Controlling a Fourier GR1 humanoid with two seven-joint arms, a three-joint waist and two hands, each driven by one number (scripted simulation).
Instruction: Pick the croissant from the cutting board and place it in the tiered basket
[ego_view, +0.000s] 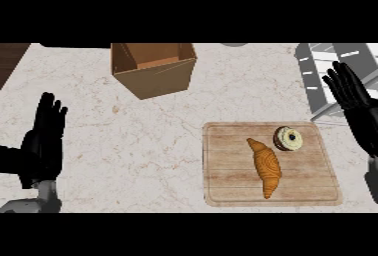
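A: Croissant (266, 167) condition?

B: Golden-brown, long, tapered at both ends. It lies lengthwise at the centre of the board (229, 190), which sits at the desk's (148, 140) near right part. A donut (289, 138) lies just beside it, toward the board's far right corner.

A: Robot hands?

B: Left robot hand (43, 137) open, fingers straight, at the desk's left edge. Right robot hand (353, 95) open, over the basket (317, 60).

A: Obstructions?

B: The basket is cut off at the far right corner. The box (153, 70) stands open at the far edge.

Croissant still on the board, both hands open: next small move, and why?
Probably bring the right hand down-left over the croissant. It lies untouched on the cutting board beside a donut; that hand is nearer than the left hand, and beside the tiered basket.
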